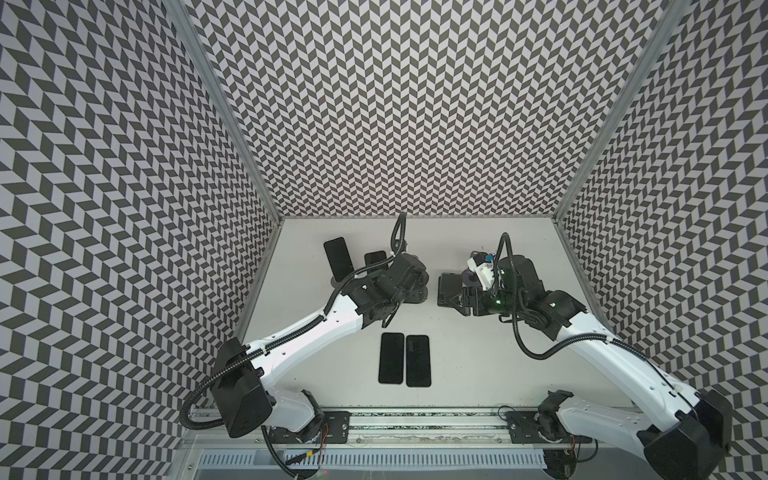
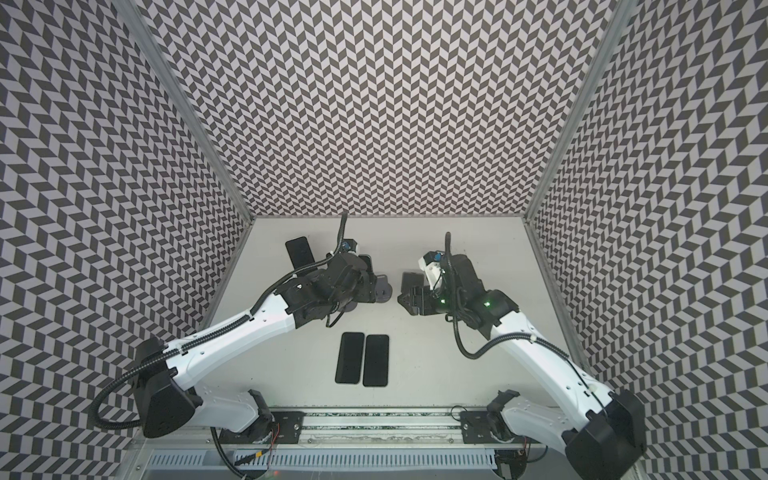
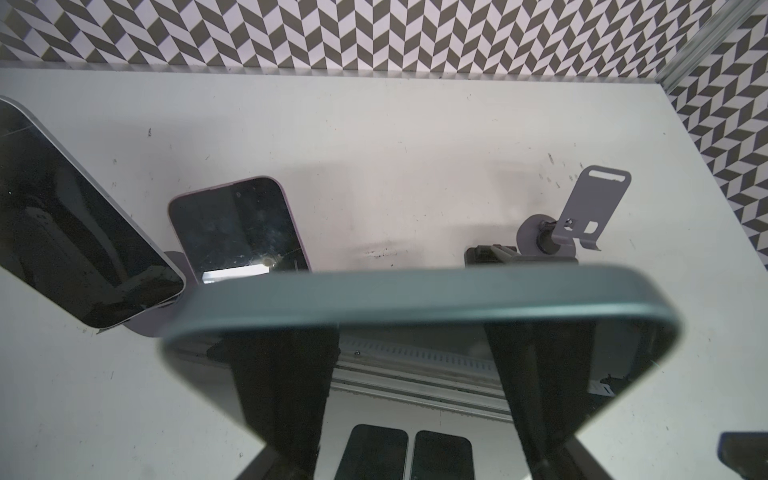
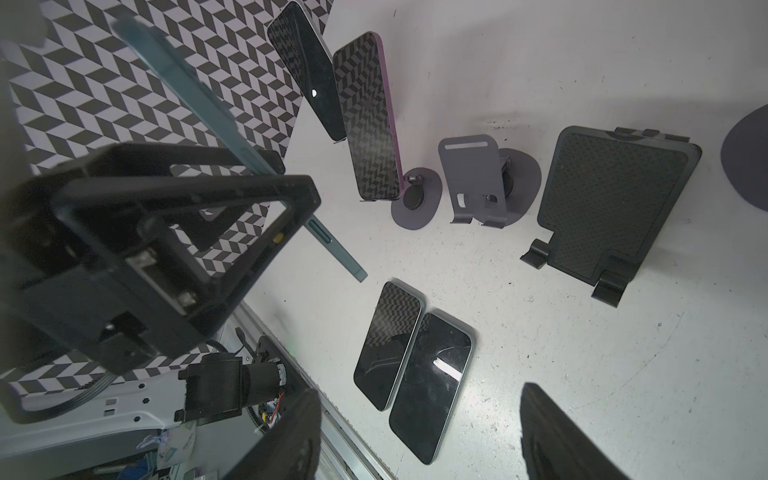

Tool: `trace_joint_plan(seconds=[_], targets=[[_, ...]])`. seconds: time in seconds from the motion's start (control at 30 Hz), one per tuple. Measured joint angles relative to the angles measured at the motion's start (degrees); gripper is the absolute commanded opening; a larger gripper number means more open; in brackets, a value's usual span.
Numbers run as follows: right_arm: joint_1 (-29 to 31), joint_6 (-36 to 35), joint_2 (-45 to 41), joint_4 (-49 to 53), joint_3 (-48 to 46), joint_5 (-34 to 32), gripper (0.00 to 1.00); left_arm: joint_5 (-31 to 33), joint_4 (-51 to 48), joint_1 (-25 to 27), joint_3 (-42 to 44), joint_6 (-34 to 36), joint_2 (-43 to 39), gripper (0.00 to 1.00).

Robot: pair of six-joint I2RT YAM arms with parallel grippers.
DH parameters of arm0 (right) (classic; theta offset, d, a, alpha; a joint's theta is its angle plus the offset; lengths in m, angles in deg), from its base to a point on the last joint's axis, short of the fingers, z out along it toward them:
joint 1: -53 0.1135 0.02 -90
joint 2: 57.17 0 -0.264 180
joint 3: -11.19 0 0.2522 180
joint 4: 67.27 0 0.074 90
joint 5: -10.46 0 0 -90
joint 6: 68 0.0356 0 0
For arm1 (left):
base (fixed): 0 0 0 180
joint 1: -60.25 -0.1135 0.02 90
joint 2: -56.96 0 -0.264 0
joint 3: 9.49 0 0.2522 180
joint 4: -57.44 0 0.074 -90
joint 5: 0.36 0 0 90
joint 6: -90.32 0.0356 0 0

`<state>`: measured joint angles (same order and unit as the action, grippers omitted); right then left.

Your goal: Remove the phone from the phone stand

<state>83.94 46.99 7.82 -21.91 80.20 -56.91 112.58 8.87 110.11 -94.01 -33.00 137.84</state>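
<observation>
Teal-edged phone [image 3: 415, 299] hangs above the bench [image 3: 415, 145], pinched tight in the left hand [image 4: 274, 174], clear of the empty grey stand [image 4: 473, 183]. The right hand [image 4: 417, 392] gapes wide, holding nothing. The risk: slick glass in a narrow pinch could slip or swing and clip the two flat phones [image 4: 390, 345] or the purple one [image 4: 370, 116]. It's a thin slab with a dark glossy screen and rounded corners.
</observation>
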Motion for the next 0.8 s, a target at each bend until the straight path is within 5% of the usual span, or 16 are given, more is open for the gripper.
trace_joint_plan(seconds=[0.8], targets=[[0.0,0.6,1.8,1.9,1.3,0.3,0.72,-5.3,-2.5,0.0,3.9,1.6,-2.6,0.63]])
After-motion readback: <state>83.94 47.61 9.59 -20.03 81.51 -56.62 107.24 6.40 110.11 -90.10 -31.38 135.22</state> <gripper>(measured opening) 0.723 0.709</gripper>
